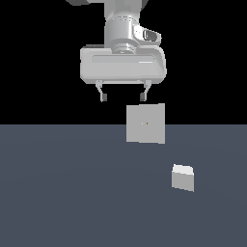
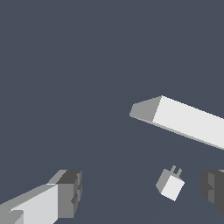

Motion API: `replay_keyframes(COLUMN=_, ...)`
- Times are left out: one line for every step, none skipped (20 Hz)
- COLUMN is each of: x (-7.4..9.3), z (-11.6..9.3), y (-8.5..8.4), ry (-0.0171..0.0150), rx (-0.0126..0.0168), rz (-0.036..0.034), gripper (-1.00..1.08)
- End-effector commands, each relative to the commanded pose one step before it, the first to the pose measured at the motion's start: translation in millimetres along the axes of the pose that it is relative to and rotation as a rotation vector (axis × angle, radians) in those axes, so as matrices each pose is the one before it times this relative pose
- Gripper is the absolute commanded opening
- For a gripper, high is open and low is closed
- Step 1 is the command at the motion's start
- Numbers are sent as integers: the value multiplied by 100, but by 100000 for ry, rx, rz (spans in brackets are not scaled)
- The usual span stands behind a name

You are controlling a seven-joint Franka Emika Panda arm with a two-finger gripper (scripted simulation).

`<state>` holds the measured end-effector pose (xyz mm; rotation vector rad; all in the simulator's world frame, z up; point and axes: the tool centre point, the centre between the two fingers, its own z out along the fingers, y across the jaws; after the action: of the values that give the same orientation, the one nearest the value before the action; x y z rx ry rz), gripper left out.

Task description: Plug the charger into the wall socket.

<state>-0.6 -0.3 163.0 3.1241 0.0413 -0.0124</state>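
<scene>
Exterior view: the pincer (image 1: 123, 97) hangs above the counter (image 1: 72, 193) with its fingers spread and nothing between them. The wall socket (image 1: 145, 124) stands upright just below it, toward the exterior view's right. The charger (image 1: 183, 177) rests on the counter lower and further to that side, well apart from the pincer; wrist view shows two prongs on the charger (image 2: 170, 185), with the wall socket (image 2: 183, 120) nearby.

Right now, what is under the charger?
Only the bare floor shows around the charger, which rests on it. The patch directly beneath is covered. Its prongs point sideways.
</scene>
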Motion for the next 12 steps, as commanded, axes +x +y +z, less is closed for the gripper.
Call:
replay_keyframes(x=0, z=0, y=1, ry=0, rx=0, rz=0, gripper=100)
replay_keyframes(x=-10, z=8, y=18, ry=24, rx=-5, rz=65, gripper=100)
replay_keyframes(x=-28, z=35, y=34, ry=55, rx=-6, rz=160, gripper=100)
replay_keyframes(x=-48, z=55, y=68, ry=98, rx=-12, rz=284, gripper=100)
replay_keyframes(x=-68, z=76, y=98, ry=139, rx=-17, rz=402, gripper=100)
replay_keyframes(x=-86, z=99, y=121, ry=176, rx=-21, rz=509, gripper=100)
replay_keyframes(x=-106, z=121, y=150, ry=216, rx=-26, rz=625, gripper=100)
replay_keyframes(x=-125, z=143, y=175, ry=254, rx=-31, rz=735, gripper=100)
replay_keyframes(x=-144, z=164, y=203, ry=294, rx=-36, rz=850, gripper=100)
replay_keyframes(x=-163, z=186, y=232, ry=334, rx=-41, rz=965, gripper=100)
replay_keyframes(x=-182, z=208, y=256, ry=372, rx=-45, rz=1073, gripper=100)
replay_keyframes(x=-200, z=229, y=283, ry=410, rx=-50, rz=1184, gripper=100)
